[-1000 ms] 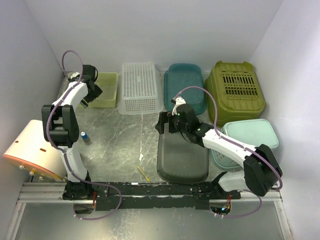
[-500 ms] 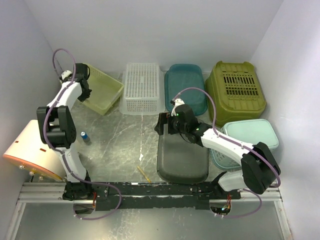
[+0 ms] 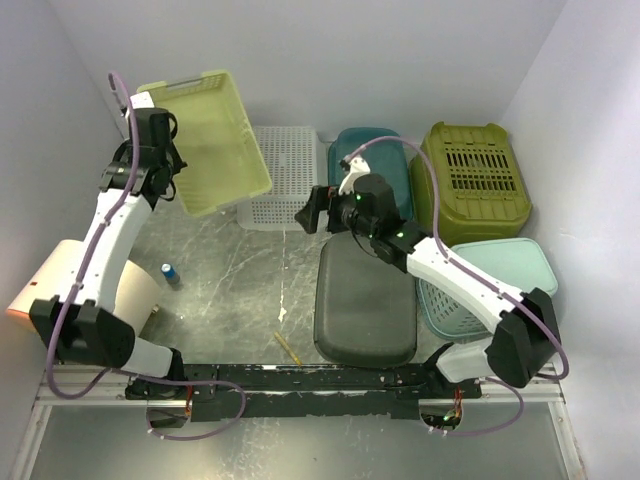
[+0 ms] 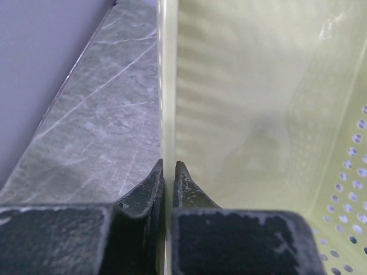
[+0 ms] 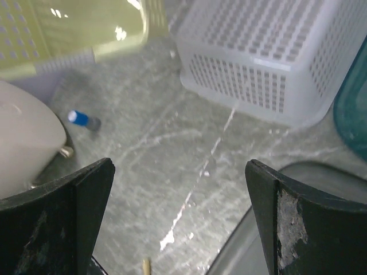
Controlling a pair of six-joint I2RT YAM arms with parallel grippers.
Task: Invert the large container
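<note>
Left gripper (image 3: 160, 150) pressed together on a thin side wall of the pale green container (image 3: 205, 140); in the left wrist view the wall ran straight up between the two dark fingers (image 4: 186, 180) with the gripper (image 4: 168, 166) showing no gap beside it. The container (image 4: 246, 114) was held up off the bench (image 3: 230, 290) over the far-left corner, steeply tilted, one short rim toward the back wall and its lower corner covering the left end of the white perforated basket (image 3: 290, 180) in the top view. Small round holes showed in the container wall at the right of the left wrist view. Right gripper (image 3: 312, 212) spread wide and holding nothing, hovering near mid-bench just in front of the white basket; in its wrist view the gripper (image 5: 179, 166) framed bare bench, with the white basket (image 5: 269, 51) at upper right and the pale green container (image 5: 74, 28) at upper left. A dark grey tub (image 3: 365, 305) lay near the front edge under the right arm. Along the back edge, right of the white basket: teal tub (image 3: 385, 165), then olive green basket (image 3: 470, 180) in the far-right corner; a mint basket (image 3: 500, 275) stood at the right edge. A small blue-capped item (image 3: 171, 273) (image 5: 80, 118) lay toward the left edge, beside a cream and orange object (image 3: 60, 290). A thin yellowish stick (image 3: 288, 347) lay near the front edge.
</note>
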